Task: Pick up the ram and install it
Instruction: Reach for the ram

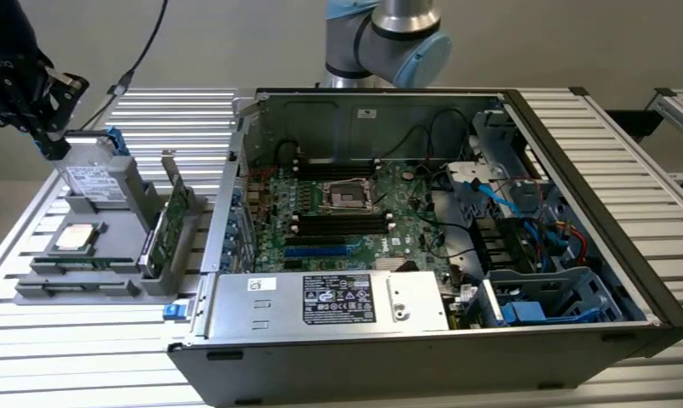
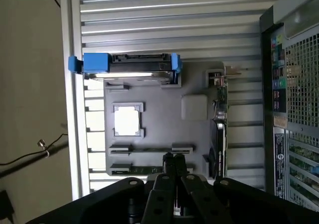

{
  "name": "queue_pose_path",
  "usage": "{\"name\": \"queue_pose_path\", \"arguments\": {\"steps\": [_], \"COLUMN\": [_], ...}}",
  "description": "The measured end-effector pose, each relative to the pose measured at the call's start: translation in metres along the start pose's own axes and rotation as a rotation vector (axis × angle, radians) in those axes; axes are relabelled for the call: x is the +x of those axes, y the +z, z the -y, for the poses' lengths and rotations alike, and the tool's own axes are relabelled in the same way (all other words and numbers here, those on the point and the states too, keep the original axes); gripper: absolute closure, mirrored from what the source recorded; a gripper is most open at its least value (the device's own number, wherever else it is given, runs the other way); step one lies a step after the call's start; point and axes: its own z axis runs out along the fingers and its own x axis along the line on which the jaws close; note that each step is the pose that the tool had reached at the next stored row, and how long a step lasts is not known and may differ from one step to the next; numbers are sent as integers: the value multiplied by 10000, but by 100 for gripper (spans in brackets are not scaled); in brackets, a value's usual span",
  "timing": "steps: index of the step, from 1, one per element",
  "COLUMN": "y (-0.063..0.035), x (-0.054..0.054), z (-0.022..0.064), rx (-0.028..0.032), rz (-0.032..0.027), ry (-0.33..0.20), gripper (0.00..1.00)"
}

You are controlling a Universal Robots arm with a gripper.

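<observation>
1. One tool (image 1: 53,144), its fingers pressed together on nothing, hangs above the grey tray (image 1: 46,293) on the bench (image 1: 103,348).
2. The ram (image 2: 144,170) lies on edge in a narrow slot at one end of the tray.
3. A processor chip (image 2: 126,120) sits mid-tray, and a hard drive (image 2: 127,67) stands at the tray's opposite end.
4. An open computer case (image 1: 432,255) stands just beside the tray.

The robot's gripper (image 1: 53,146) hangs over a grey parts tray (image 1: 35,294), apparently above its middle, beside the open computer case (image 1: 341,370).
</observation>
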Motion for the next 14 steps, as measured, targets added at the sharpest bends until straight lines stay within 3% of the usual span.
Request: {"name": "queue_pose_path", "arguments": {"steps": [5, 14], "y": [41, 149], "x": [12, 43], "z": [127, 255], "rx": [0, 8], "rz": [-9, -54], "ry": [-39, -136], "gripper": [90, 90]}}
